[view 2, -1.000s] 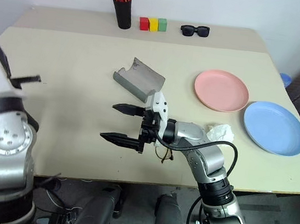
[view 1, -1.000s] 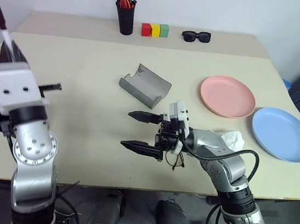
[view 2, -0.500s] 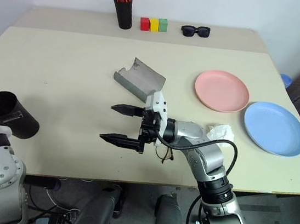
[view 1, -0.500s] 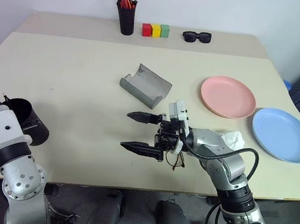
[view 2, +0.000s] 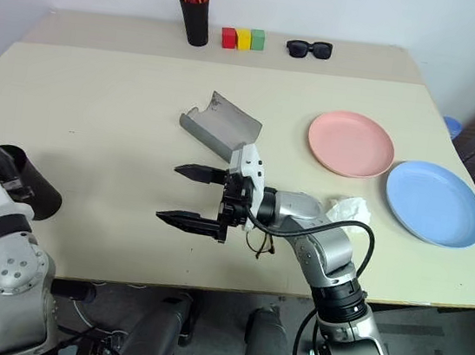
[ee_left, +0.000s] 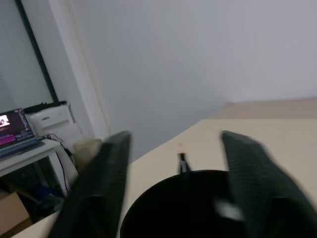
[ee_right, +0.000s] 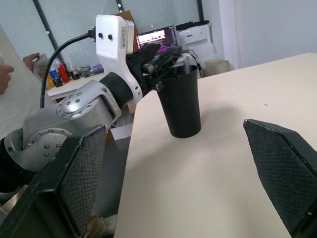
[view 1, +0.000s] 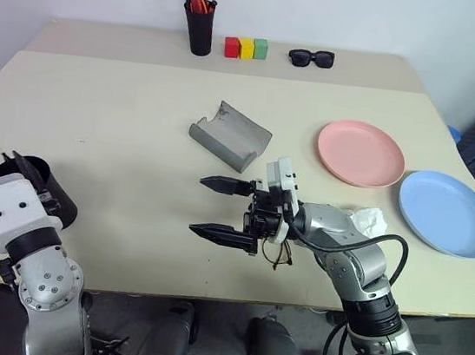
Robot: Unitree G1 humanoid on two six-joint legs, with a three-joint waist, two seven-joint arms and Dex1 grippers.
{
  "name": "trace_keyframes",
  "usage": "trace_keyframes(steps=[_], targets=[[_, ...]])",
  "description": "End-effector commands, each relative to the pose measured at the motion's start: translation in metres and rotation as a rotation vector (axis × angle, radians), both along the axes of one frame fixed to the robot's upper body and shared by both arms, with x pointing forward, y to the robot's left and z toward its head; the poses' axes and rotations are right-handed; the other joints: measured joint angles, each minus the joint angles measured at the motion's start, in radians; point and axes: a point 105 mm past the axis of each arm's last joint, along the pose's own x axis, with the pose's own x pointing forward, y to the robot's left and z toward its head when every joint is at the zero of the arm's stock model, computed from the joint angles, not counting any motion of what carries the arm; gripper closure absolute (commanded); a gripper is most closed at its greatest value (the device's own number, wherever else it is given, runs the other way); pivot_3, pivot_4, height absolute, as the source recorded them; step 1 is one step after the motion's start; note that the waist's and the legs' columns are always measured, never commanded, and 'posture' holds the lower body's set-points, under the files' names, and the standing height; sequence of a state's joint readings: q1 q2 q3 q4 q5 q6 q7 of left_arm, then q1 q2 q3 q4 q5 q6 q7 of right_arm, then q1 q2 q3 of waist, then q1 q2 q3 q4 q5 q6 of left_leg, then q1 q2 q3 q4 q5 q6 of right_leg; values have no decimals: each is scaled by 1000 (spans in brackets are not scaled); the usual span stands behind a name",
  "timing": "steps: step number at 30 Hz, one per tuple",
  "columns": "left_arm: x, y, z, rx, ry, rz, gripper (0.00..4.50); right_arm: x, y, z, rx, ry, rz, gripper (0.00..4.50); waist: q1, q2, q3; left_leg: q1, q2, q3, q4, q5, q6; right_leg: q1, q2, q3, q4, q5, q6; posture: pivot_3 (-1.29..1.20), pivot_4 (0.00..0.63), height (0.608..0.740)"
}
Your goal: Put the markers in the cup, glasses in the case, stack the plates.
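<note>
Beige table (view 1: 123, 119): case (view 1: 230, 135), plates (view 1: 361, 153), cup (view 1: 39, 191), sunglasses (view 1: 311, 58).

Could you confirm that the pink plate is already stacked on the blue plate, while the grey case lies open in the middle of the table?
Not quite: the pink plate is not stacked. It lies flat on the table beside the blue plate, the two apart, as the left eye view shows. The grey case does lie open in the middle of the table.

The thin dark wire-rimmed glasses (view 1: 277, 255) lie largely hidden beneath the right gripper's (view 1: 220, 209) wrist. The wide black tapered plastic cup (view 1: 41, 194) is partly covered by the left gripper (view 1: 4, 166), whose fingers (ee_left: 99, 183) appear blurred above the cup's mouth; the cup's contents are indiscernible.
</note>
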State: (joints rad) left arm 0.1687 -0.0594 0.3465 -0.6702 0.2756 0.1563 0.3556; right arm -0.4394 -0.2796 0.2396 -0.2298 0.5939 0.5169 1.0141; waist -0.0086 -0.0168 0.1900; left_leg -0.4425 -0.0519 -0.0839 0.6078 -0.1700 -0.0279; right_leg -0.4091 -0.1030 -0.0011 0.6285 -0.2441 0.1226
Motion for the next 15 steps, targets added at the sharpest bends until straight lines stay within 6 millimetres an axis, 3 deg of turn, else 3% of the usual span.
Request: trace_keyframes(steps=[1, 5, 7, 11, 15], targets=[[-2, -2, 7, 19, -33, 4, 1439, -1, 0, 11, 34, -35, 2, 0, 0, 0, 0, 0, 0, 0, 0, 0, 0, 0, 0, 0, 0, 0, 0, 0, 150, 740], [5, -5, 13, 11, -55, -36, 1439, -1, 0, 11, 34, -33, 1, 0, 1, 0, 0, 0, 0, 0, 0, 0, 0, 0, 0, 0, 0, 0, 0, 0, 150, 740], [18, -18, 27, 30, -89, -139, 1439, -1, 0, 11, 34, -31, 0, 0, 2, 0, 0, 0, 0, 0, 0, 0, 0, 0, 0, 0, 0, 0, 0, 0, 150, 740], [54, -66, 55, 82, -106, -490, 1439, 1, -2, 10, 34, -24, -17, 0, 7, 0, 0, -1, 0, 0, 1, 0, 0, 1, 0, -1, 0, 0, 0, 0, 150, 740], [88, -108, 48, 16, 42, -799, 1439, 6, -3, 11, 37, -33, -59, 0, 4, 0, 0, 0, -1, 0, 1, 1, 2, 1, 0, -1, 0, 0, 0, 0, 150, 740]])
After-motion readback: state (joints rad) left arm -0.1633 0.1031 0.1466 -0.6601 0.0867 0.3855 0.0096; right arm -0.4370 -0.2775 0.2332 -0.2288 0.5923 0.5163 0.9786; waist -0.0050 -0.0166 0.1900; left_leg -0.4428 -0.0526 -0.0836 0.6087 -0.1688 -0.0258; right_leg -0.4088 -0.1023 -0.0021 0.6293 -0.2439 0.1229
